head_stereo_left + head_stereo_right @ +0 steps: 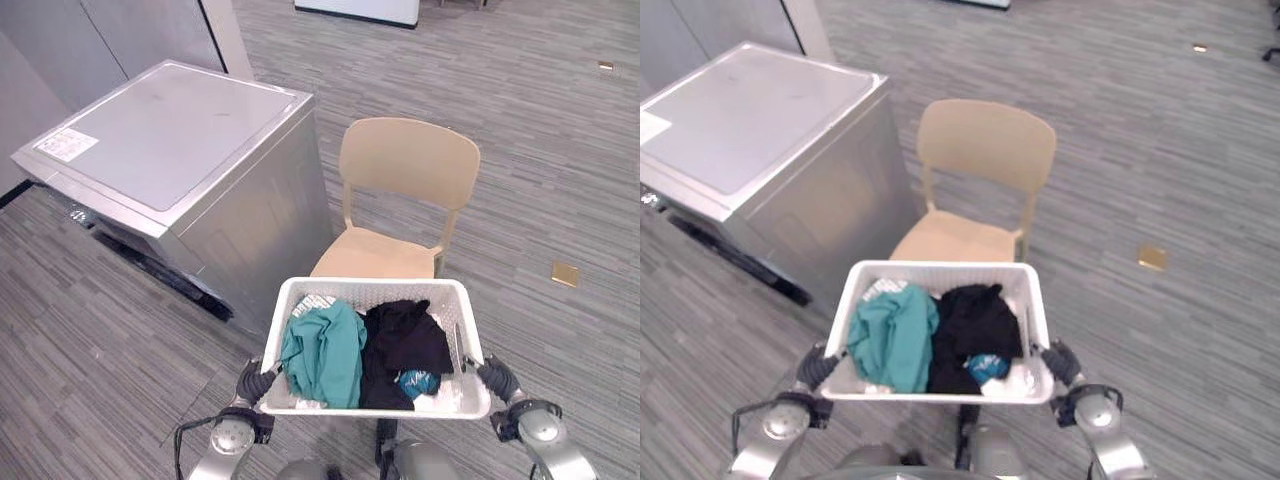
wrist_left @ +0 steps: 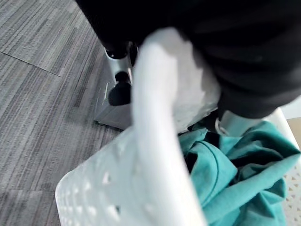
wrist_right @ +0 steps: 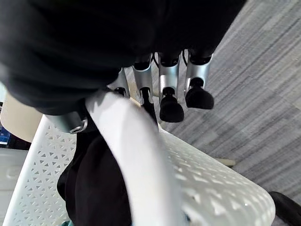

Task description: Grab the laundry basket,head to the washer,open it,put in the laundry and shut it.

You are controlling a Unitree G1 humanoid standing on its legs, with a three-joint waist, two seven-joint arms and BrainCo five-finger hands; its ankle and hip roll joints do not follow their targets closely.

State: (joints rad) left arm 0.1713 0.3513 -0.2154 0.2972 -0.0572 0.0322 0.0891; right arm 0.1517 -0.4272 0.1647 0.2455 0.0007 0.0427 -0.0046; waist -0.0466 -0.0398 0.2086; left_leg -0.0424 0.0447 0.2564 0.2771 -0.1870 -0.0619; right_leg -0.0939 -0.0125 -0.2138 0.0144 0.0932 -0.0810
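While hands grip its rims, basket (image 1: 300, 292) nears chair (image 1: 405, 165).

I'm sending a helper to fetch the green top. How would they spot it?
Find the silver washer and the beige chair beside it. In front of the chair, the white laundry basket holds the teal garment on its washer side, bright against the black clothing beside it.

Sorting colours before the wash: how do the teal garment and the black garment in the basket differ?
The teal garment lies on the robot's left side of the white basket; the black garment lies on its right side. The teal one is light and bright, the black one dark. The teal one drapes to the near rim. Both are crumpled and touch at the middle.
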